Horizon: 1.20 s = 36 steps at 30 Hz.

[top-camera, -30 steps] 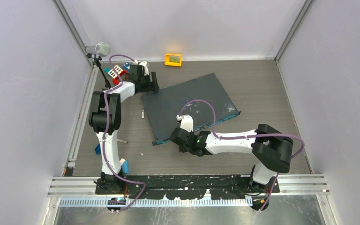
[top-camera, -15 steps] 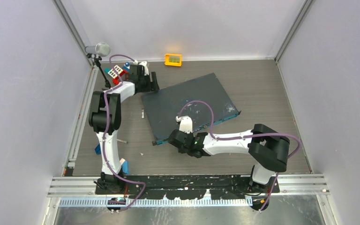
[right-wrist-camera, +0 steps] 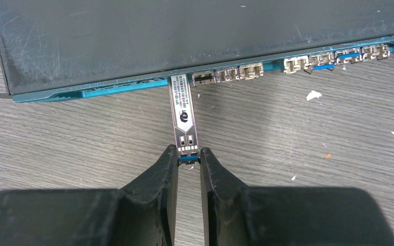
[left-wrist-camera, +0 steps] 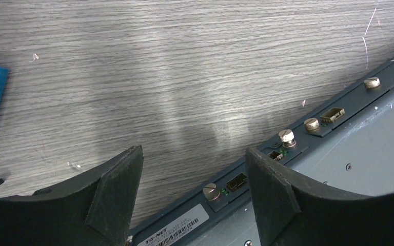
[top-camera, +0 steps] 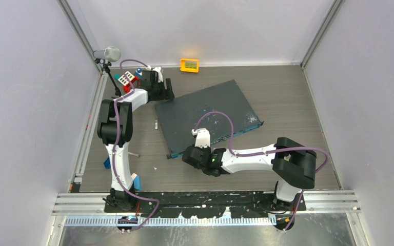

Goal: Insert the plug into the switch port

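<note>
Reaching far forward on the left, elbow raised, with left gripper (left-wrist-camera: 192, 156) spread wide. Stretched low and leftward on the right, with right gripper (right-wrist-camera: 189, 154) narrowed, pinching plug (right-wrist-camera: 183, 110) by its tail.

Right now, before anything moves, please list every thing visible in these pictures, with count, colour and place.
switch: one, dark grey with teal front face, lying flat in the middle.
switch ports: one row, metallic, along the teal front face.
plug: one, silver, tip at that front face.
small box: one, orange-yellow, by the far wall.
coloured pieces: one cluster, red, white, blue, far left.
table: one, grey wood grain, under everything.
left claw: one, black, open, at the switch's far-left corner.
right claw: one, black, shut on the plug's rear end.
</note>
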### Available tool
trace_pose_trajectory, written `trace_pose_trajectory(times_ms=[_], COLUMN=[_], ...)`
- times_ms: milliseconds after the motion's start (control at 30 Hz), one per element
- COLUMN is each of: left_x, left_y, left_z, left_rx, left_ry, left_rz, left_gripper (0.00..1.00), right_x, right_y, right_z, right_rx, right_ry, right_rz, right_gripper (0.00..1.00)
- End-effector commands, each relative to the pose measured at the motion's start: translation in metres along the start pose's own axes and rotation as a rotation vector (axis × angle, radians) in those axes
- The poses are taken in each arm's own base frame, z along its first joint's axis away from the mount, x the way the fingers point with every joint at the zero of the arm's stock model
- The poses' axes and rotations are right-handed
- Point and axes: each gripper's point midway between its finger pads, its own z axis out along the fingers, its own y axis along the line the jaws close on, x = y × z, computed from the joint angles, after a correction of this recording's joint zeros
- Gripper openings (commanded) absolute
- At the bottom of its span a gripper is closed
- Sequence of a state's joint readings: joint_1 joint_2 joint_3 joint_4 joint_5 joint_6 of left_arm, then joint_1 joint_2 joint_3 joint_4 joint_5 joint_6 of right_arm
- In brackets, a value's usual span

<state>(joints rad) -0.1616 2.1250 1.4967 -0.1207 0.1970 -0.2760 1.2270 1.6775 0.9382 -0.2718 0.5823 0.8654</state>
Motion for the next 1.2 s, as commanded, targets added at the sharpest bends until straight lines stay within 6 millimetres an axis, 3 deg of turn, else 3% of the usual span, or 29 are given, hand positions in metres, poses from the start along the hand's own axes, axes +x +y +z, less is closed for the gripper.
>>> trace_pose_trajectory(times_ms=[0, 300, 1167], left_x=[0.006, 0.007, 0.006], left_y=[-0.006, -0.005, -0.006], left_z=[0.002, 0.002, 0.001], left_rx=[0.031, 0.031, 0.032], left_ry=[0.04, 0.043, 0.043], left_rz=[0.02, 0.019, 0.02], left_gripper=[0.75, 0.75, 0.75], right_x=[-0.038, -0.038, -0.041], right_y=[-0.009, -0.009, 0.0], right_z=[-0.008, -0.012, 0.016], right_rx=[0.048, 0.038, 0.108], right_ry=[-0.162, -0.169, -0.224], right_rz=[0.095, 0.096, 0.086], right_gripper=[0.0, 0.01, 0.0])
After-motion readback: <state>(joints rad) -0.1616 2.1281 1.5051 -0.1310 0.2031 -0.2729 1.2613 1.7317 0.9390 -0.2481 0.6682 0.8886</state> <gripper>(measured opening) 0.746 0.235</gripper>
